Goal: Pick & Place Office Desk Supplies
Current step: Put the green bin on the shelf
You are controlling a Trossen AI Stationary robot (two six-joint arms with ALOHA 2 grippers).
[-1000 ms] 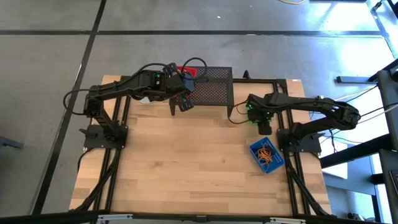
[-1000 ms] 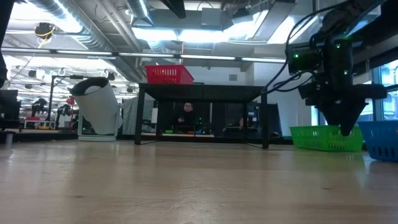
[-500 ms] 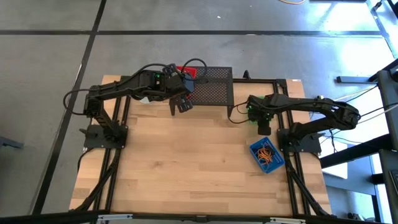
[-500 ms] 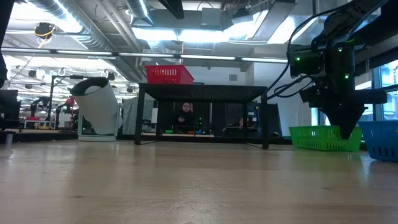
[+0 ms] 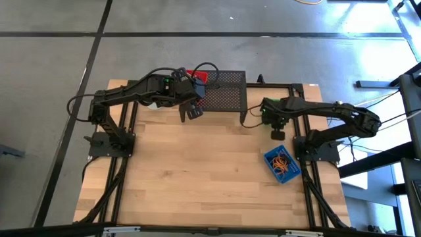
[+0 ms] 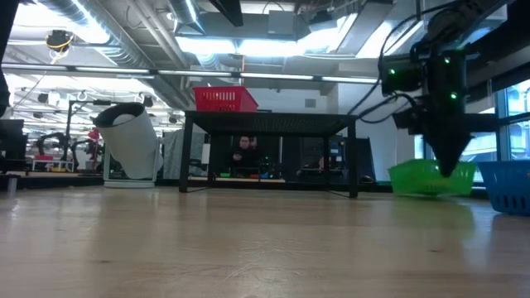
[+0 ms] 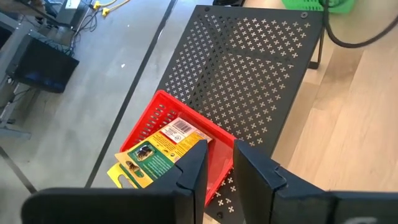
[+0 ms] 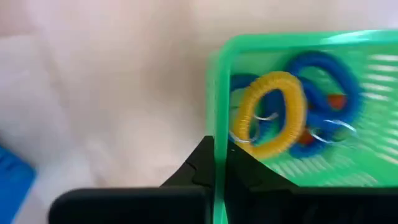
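Note:
My right gripper point(image 8: 214, 163) points down at the table's right and is shut on the green bin point(image 8: 292, 112). The bin holds a yellow loop point(image 8: 270, 115), blue loops point(image 8: 326, 68) and an orange bit. In the low view the gripper point(image 6: 447, 170) stands in front of the green bin point(image 6: 418, 178). My left gripper point(image 7: 222, 155) hangs open, high over the red bin point(image 7: 155, 109) on the black perforated shelf point(image 7: 249, 81). Yellow printed packets point(image 7: 155, 155) lie in the red bin, one poking over its rim. In the high view the left gripper point(image 5: 191, 110) shows by the shelf's left end. My right gripper pinches the green bin's side wall point(image 8: 219, 118) at its upper rim between the two fingers, one finger inside the bin and one outside. The fingers come from above, pointing down.
A blue bin point(image 5: 283, 162) with orange loops stands near the right arm's base; it also shows at the right of the low view point(image 6: 507, 186). A white container point(image 6: 132, 141) stands at the far left. The bare wooden tabletop point(image 5: 197, 178) spreads across the middle and near side.
My right gripper has shut on the green bin's wall and rolled a little about its downward axis. In the low view the green bin now looks blurred and slightly raised against half a second ago.

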